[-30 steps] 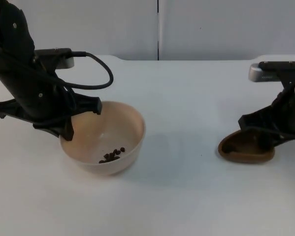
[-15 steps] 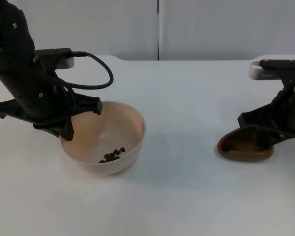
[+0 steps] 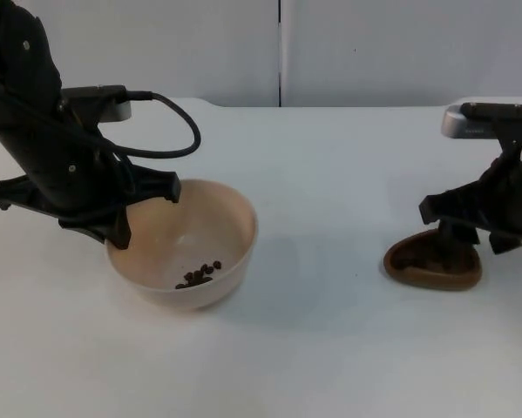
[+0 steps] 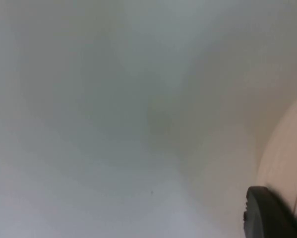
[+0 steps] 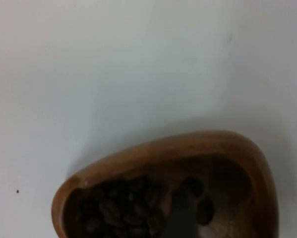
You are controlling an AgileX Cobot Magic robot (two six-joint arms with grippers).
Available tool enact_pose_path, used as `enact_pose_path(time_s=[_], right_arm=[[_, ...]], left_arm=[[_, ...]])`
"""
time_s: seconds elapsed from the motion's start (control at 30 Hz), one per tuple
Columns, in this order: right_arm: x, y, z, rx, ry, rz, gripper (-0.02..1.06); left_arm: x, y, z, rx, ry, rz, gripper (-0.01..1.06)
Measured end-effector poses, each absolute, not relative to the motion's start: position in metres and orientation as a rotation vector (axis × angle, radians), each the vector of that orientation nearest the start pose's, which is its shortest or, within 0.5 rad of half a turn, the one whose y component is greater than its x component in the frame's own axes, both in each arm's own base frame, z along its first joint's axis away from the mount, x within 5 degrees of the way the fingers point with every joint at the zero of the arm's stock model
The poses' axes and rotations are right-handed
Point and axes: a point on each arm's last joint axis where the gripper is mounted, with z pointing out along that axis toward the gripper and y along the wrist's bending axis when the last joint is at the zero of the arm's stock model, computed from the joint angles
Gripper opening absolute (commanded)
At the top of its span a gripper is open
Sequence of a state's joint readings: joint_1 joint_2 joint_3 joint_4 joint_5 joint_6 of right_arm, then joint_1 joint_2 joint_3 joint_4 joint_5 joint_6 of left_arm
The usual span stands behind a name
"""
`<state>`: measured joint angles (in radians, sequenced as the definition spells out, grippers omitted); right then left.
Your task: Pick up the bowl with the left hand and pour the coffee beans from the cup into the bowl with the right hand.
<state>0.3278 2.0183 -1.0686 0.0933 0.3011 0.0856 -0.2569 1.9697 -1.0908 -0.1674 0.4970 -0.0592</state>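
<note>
The round, pale beige bowl (image 3: 184, 246) sits at the left of centre in the top view, its smooth inside wall lit and a small cluster of dark coffee beans (image 3: 198, 275) lying at its bottom. Its cream-coloured rim (image 4: 287, 163) curves past a black fingertip (image 4: 267, 214) in the left wrist view. The left end effector (image 3: 121, 222) is at the bowl's left rim, one finger reaching down over the edge; it looks closed on the rim, with the bowl resting on the tabletop or just off it — I cannot tell which.

Well apart, at the right of the top view, the brown wooden cup (image 3: 433, 262) with a rounded, almost teardrop outline stands on the surface. From the right wrist view the cup (image 5: 158, 163) is a glossy warm brown, and a heap of dark roasted beans (image 5: 123, 208) lies inside it. The right end effector (image 3: 461, 239) hangs just above the cup's back edge, one finger dipping into the opening; it stands partly open, not gripping the wall.

The white tabletop (image 3: 330, 192) is plain and matte, with soft shadows beside the bowl and under the cup. It ends at a grey partition wall (image 3: 374, 52) across the top of the top view, split by a dark vertical seam (image 3: 280, 52).
</note>
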Motion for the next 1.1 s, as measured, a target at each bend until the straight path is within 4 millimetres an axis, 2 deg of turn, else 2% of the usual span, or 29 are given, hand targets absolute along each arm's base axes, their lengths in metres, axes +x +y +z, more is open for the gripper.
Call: enact_pose_path(time_s=[0.1, 0.13, 0.23, 0.3, 0.33, 0.4, 0.47, 0.6, 0.63, 0.77, 0.8, 0.83, 0.9, 0.93, 1.0, 1.07, 1.1], right_arm=[[0.353, 0.123, 0.106, -0.209, 2.722, 0.186, 0.7], [0.353, 0.123, 0.111, -0.204, 2.709, 0.193, 0.7], [0.354, 0.123, 0.133, -0.197, 2.647, 0.212, 0.7], [0.353, 0.123, 0.137, -0.197, 2.637, 0.215, 0.7], [0.353, 0.123, 0.145, -0.195, 2.615, 0.221, 0.7], [0.352, 0.123, 0.162, -0.193, 2.569, 0.233, 0.7], [0.351, 0.122, 0.169, -0.192, 2.55, 0.238, 0.7], [0.344, 0.12, 0.206, -0.205, 2.451, 0.257, 0.7], [0.344, 0.12, 0.206, -0.205, 2.451, 0.257, 0.7], [0.332, 0.116, 0.242, -0.249, 2.373, 0.26, 0.7], [0.332, 0.116, 0.242, -0.249, 2.373, 0.26, 0.7], [0.326, 0.114, 0.256, -0.273, 2.348, 0.257, 0.7], [0.319, 0.112, 0.269, -0.287, 2.322, 0.257, 0.7], [0.31, 0.109, 0.282, -0.313, 2.302, 0.252, 0.7], [0.307, 0.109, 0.287, -0.316, 2.295, 0.252, 0.7], [0.296, 0.105, 0.303, -0.326, 2.272, 0.255, 0.7], [0.29, 0.103, 0.311, -0.33, 2.26, 0.257, 0.7]], left_arm=[[0.349, -0.099, 0.118, 0.088, 2.866, -0.207, 0.24], [0.349, -0.099, 0.117, 0.088, 2.868, -0.207, 0.24], [0.35, -0.099, 0.117, 0.087, 2.866, -0.206, 0.57], [0.35, -0.099, 0.117, 0.087, 2.866, -0.206, 0.73], [0.35, -0.099, 0.117, 0.087, 2.866, -0.206, 0.73], [0.35, -0.099, 0.117, 0.087, 2.866, -0.206, 0.83], [0.35, -0.099, 0.117, 0.088, 2.866, -0.207, 0.86], [0.348, -0.099, 0.13, 0.091, 2.849, -0.215, 0.87], [0.348, -0.099, 0.13, 0.091, 2.849, -0.215, 0.87], [0.345, -0.098, 0.166, 0.108, 2.752, -0.236, 0.87], [0.345, -0.098, 0.166, 0.108, 2.752, -0.236, 0.87], [0.342, -0.098, 0.186, 0.122, 2.696, -0.246, 0.87], [0.338, -0.096, 0.205, 0.128, 2.642, -0.254, 0.87], [0.333, -0.095, 0.228, 0.134, 2.576, -0.266, 0.87], [0.33, -0.094, 0.235, 0.134, 2.554, -0.271, 0.87], [0.317, -0.091, 0.271, 0.137, 2.449, -0.29, 0.87], [0.313, -0.09, 0.278, 0.137, 2.426, -0.294, 0.87]])
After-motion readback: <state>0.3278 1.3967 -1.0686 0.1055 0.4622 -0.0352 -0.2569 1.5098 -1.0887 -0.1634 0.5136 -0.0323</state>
